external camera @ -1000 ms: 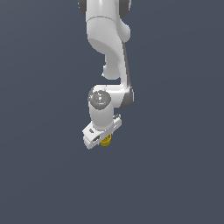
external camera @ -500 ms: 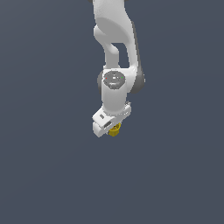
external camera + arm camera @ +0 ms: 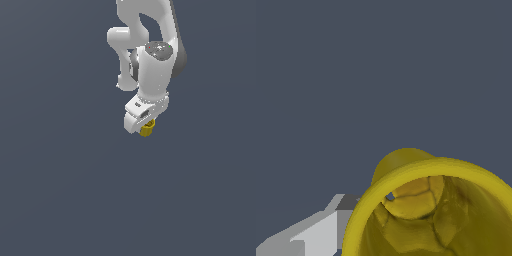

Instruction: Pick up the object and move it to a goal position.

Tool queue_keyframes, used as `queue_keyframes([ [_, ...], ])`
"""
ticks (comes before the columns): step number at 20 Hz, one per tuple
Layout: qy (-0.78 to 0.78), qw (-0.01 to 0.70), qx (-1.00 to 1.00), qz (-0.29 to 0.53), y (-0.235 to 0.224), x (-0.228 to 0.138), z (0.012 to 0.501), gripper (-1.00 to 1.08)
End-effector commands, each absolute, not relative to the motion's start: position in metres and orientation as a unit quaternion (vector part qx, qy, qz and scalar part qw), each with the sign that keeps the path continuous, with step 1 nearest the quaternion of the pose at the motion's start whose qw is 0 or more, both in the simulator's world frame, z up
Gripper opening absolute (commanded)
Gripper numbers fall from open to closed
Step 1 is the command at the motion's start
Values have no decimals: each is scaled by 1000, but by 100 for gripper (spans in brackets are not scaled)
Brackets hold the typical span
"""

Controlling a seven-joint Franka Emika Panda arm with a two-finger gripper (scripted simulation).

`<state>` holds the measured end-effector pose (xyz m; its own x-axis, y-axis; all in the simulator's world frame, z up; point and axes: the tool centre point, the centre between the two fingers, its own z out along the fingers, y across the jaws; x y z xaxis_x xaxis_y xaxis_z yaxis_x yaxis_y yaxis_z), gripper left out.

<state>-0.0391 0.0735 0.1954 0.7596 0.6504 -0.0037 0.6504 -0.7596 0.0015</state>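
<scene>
The small yellow cup-like object [image 3: 147,129] hangs under my white gripper [image 3: 145,125] in the exterior view, held up off the grey ground. The gripper is shut on it; only its lower part shows below the hand. In the wrist view the object [image 3: 431,210] fills the near corner, its hollow top and round rim facing the camera, with one grey-white finger [image 3: 321,232] beside it. No goal marker shows in either view.
A plain dark grey surface [image 3: 60,190] lies all around. The white arm [image 3: 150,45] reaches down from the upper edge of the exterior view.
The arm has carried the yellow object upward and toward the exterior view's right, still in the gripper's hold.
</scene>
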Motion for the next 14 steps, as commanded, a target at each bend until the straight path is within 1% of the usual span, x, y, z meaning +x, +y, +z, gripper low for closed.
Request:
queue_keyframes([
  [1,347,2,938,-1,92,-53,218,-100],
  [14,347,1,938,-1,181,-113,327,-100],
])
